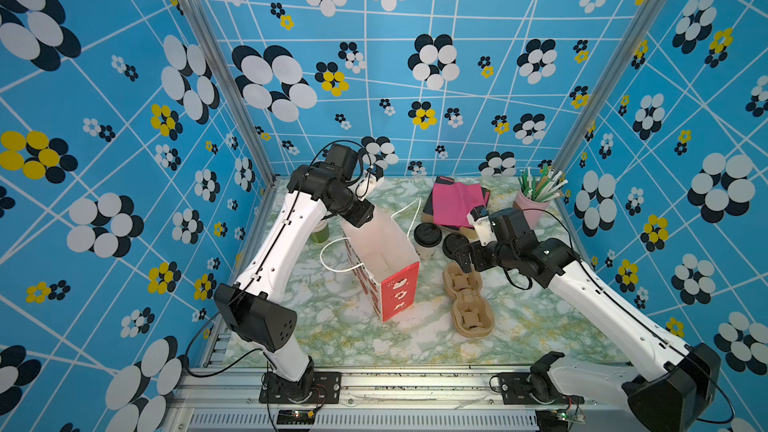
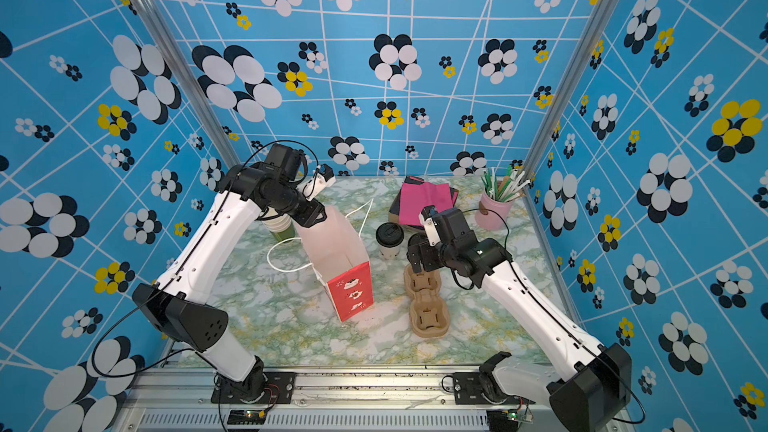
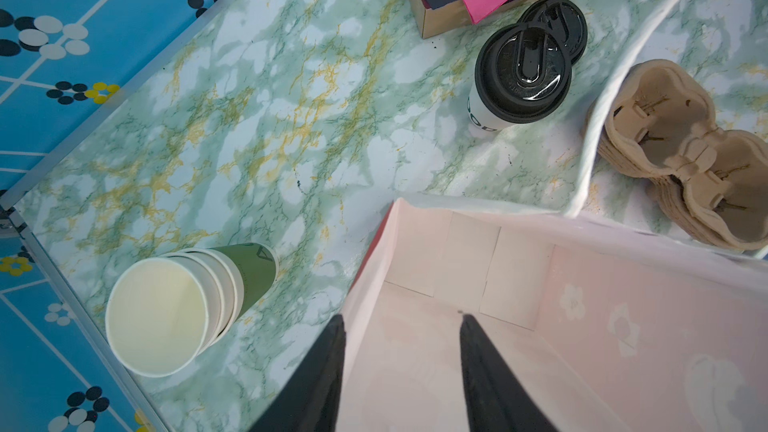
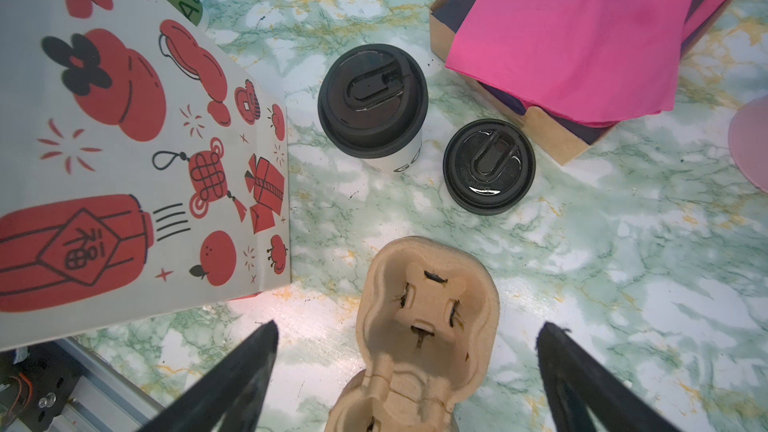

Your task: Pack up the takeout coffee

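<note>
Right gripper [image 4: 409,326], wide open and empty, is nearer: coffee [image 4: 372,105] stands upright just far-left of it. Left gripper [image 3: 401,317] sits half-open astride the bag [image 3: 623,326] rim, maybe touching.

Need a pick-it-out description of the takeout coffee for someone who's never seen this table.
Find the tall red-and-white gift bag mid-table. Just right of it in both top views stands the takeout coffee, a short white cup. Only it wears a black sip lid: the loose black lid beside it lacks a cup, the stacked cups lack lids.
</note>
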`<state>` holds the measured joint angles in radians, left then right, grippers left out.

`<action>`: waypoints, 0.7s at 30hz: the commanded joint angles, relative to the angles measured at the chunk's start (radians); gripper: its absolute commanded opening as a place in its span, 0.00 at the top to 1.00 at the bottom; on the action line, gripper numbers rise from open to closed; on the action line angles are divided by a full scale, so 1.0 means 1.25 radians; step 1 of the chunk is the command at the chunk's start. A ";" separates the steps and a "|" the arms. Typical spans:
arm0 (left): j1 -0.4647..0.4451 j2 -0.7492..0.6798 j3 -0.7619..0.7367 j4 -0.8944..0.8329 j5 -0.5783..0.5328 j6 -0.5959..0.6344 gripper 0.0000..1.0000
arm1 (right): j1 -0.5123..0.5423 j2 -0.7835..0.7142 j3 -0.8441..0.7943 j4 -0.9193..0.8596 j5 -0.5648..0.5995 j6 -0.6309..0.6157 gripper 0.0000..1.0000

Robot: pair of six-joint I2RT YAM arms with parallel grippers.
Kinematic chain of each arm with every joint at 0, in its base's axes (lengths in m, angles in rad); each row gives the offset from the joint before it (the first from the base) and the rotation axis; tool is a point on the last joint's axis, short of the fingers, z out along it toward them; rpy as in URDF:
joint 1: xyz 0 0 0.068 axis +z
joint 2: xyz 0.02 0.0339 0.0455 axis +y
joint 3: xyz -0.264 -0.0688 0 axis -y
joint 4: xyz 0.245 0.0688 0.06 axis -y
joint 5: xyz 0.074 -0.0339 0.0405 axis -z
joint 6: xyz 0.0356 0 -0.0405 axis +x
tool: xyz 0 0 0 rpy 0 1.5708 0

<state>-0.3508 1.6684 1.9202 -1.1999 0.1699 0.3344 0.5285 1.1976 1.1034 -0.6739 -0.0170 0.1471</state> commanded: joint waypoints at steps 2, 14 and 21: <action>0.007 -0.017 0.048 0.006 0.000 0.006 0.53 | -0.005 0.007 -0.013 0.005 -0.022 0.008 0.01; 0.011 0.039 0.073 -0.065 -0.089 0.015 0.55 | -0.004 -0.004 -0.032 -0.054 -0.022 0.038 0.02; 0.027 0.083 0.070 -0.048 -0.086 0.007 0.63 | -0.004 -0.022 -0.065 -0.058 -0.032 0.058 0.05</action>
<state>-0.3325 1.7523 2.0003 -1.2461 0.0662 0.3412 0.5285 1.1973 1.0386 -0.7136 -0.0391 0.1947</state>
